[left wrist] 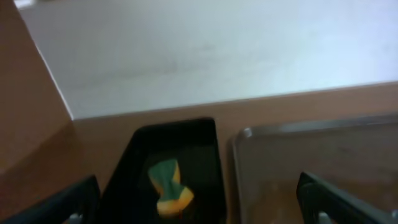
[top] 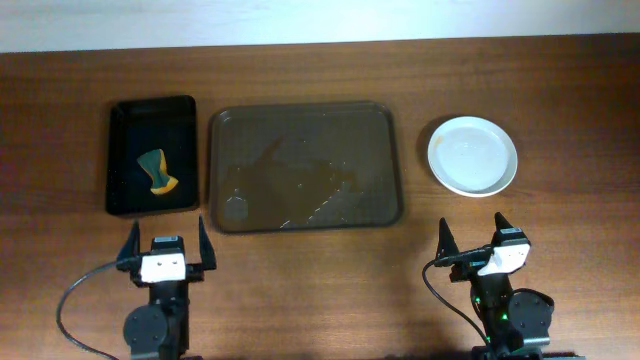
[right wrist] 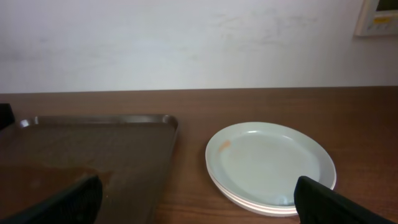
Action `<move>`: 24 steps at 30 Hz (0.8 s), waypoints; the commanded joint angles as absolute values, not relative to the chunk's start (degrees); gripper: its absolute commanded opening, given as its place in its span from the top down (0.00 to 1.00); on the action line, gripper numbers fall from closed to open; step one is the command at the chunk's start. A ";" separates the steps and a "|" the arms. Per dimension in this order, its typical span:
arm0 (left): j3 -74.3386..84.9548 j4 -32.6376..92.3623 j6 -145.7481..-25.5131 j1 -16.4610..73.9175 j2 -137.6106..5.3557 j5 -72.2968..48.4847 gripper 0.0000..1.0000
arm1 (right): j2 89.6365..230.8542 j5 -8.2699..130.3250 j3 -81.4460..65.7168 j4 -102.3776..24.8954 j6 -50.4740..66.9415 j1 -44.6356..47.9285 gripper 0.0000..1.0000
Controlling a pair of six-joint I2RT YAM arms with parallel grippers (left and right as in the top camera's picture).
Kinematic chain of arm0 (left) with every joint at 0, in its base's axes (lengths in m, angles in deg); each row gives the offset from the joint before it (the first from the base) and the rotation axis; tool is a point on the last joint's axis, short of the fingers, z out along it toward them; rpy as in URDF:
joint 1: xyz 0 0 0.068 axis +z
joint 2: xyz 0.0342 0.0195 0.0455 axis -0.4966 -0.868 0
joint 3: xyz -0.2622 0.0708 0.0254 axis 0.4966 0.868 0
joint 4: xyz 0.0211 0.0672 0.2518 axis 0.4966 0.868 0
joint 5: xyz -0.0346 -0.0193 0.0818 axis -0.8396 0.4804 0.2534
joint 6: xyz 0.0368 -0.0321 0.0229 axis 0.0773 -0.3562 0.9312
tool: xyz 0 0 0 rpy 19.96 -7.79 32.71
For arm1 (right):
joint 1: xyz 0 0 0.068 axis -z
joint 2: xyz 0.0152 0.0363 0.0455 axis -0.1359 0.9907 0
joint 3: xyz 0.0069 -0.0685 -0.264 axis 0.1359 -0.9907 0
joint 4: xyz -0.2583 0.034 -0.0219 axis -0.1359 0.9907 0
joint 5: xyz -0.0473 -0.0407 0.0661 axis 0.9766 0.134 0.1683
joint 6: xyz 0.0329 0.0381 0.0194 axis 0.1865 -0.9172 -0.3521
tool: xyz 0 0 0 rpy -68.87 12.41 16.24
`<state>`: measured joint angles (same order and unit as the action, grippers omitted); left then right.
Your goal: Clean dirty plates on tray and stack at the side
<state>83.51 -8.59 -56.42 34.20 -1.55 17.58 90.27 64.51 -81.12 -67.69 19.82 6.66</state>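
Observation:
The plates [top: 472, 155] sit stacked on the table right of the brown tray [top: 304, 167], which holds no plates. In the right wrist view the stack [right wrist: 268, 165] has a pale blue-green plate on top with a small orange smear near its far left rim, and white rims show below it. The tray's rim [right wrist: 99, 119] shows at the left there, and in the left wrist view [left wrist: 311, 134]. My left gripper [top: 165, 247] is open and empty near the front edge, below the black tray. My right gripper [top: 478, 242] is open and empty in front of the stack.
A smaller black tray [top: 127, 160] left of the brown tray holds a green and yellow sponge [top: 158, 172], which also shows in the left wrist view [left wrist: 166, 186]. A pale wall runs behind the table's far edge.

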 commanded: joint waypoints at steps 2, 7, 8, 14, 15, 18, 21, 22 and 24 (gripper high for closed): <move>84.61 0.17 -52.92 35.21 5.27 16.95 0.01 | 89.94 64.64 -81.42 -67.41 20.21 6.60 0.02; 84.61 0.45 -52.92 35.21 5.18 16.90 0.01 | 89.94 64.64 -81.42 -67.41 20.21 6.60 0.02; 84.61 0.45 -52.94 35.21 5.18 16.92 0.01 | 89.94 64.64 -81.42 -67.41 20.21 6.60 0.02; 84.61 0.45 -52.92 35.21 5.18 16.92 0.01 | 89.94 64.64 -81.42 -67.41 20.21 6.60 0.02; 84.61 0.48 -52.92 35.21 5.18 16.92 0.01 | 89.94 64.64 -81.42 -67.41 20.21 6.60 0.02; 84.61 0.45 -52.92 35.21 5.18 16.92 0.01 | 89.94 64.64 -81.42 -67.41 20.21 6.60 0.02; 84.61 0.45 -52.92 35.21 5.18 16.92 0.01 | 89.94 64.64 -81.42 -67.41 20.21 6.60 0.02; 84.61 0.45 -52.92 35.21 5.18 16.92 0.01 | 89.94 64.64 -81.42 -67.41 20.21 6.60 0.02; 84.61 0.45 -52.92 35.21 5.18 16.92 0.01 | 89.94 64.64 -81.42 -67.41 20.21 6.60 0.02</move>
<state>84.45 0.21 -53.86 34.90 4.68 17.56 90.31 64.54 -81.12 -67.67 19.77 6.66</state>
